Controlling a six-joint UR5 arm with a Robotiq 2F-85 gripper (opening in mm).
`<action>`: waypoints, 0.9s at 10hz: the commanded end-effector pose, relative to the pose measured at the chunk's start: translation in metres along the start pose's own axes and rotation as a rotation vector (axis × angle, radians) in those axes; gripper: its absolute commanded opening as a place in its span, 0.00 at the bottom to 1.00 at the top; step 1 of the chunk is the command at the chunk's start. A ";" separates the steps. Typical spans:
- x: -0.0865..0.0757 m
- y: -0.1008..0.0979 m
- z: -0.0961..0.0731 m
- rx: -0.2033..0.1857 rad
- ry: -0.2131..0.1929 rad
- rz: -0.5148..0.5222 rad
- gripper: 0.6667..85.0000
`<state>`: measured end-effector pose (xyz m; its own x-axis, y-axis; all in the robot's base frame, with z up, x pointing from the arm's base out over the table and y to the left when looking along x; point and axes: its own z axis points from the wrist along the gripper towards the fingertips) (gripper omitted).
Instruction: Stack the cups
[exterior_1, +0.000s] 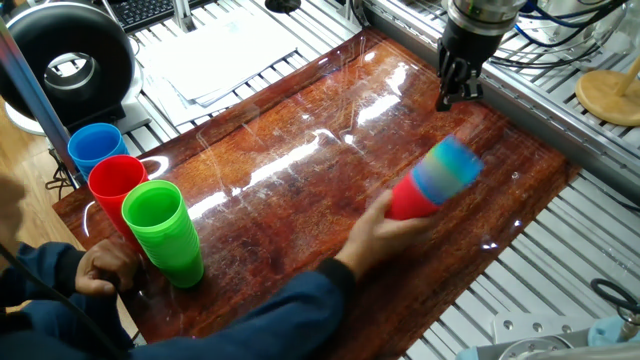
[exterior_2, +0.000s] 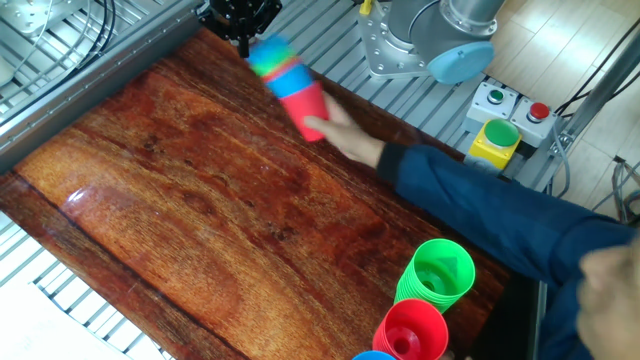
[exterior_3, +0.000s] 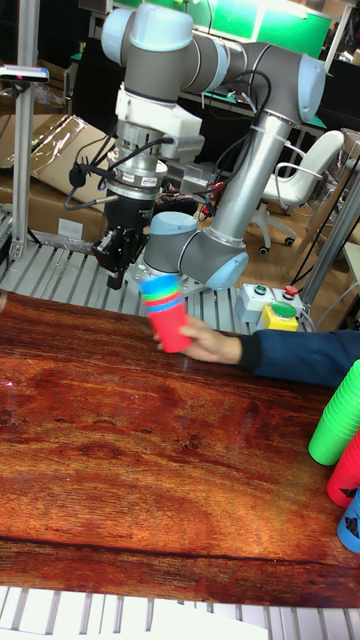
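My claw (exterior_1: 446, 97) hangs clenched and empty over the glossy reddish-brown wooden worktop (exterior_1: 300, 190), its dark fingers pressed together near the far edge. The small tapered plastic cups (exterior_1: 432, 180), nested into one blurred stack with a red one at the base and blue ones above, are gripped by a person's hand (exterior_1: 375, 228) in a dark blue sleeve and lifted off the wood, just at five o'clock from my claw. In one fixed view, well away at nine o'clock, stand a tall green pile of nested cups (exterior_1: 163, 232), a shorter red cup pile (exterior_1: 116, 185) and a blue cup pile (exterior_1: 94, 147).
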<state>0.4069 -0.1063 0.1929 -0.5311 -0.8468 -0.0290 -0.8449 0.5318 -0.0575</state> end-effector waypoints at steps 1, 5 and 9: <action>0.001 -0.002 -0.002 -0.006 0.028 -0.005 0.00; -0.018 -0.002 0.002 -0.026 0.058 0.072 0.00; -0.022 -0.003 -0.004 -0.037 0.091 0.096 0.00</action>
<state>0.4171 -0.0963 0.1945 -0.5929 -0.8035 0.0543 -0.8053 0.5919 -0.0344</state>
